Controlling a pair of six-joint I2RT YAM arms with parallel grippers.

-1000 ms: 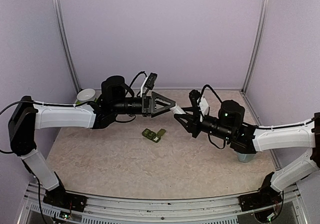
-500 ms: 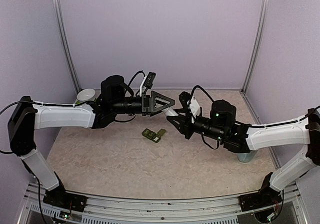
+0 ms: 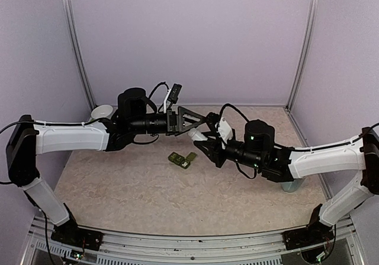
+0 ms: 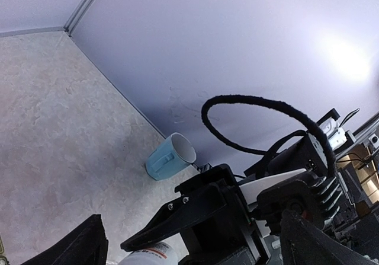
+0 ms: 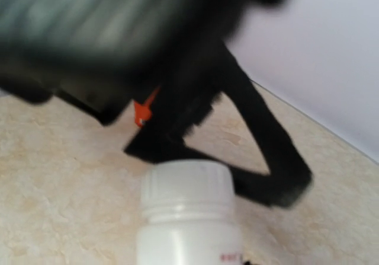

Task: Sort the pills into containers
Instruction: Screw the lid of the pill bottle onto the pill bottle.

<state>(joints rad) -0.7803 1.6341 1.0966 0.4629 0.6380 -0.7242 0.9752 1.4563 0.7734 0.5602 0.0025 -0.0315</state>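
While the right hand (image 3: 203, 140) clamps a capped white bottle (image 5: 186, 217) just beside the spread, empty left hand (image 3: 200, 121), the containers (image 3: 182, 159) sit mid-counter (image 3: 118, 188), away from every edge. White pills visible in the open compartment; sorting looks begun. Left: uncap, pour, fill 3 compartments.

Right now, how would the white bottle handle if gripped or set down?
The bottle looks like smooth plastic, so it is probably light and slippery. Its round body would likely roll if laid sideways. The cap looks ridged, which should give the left gripper purchase.
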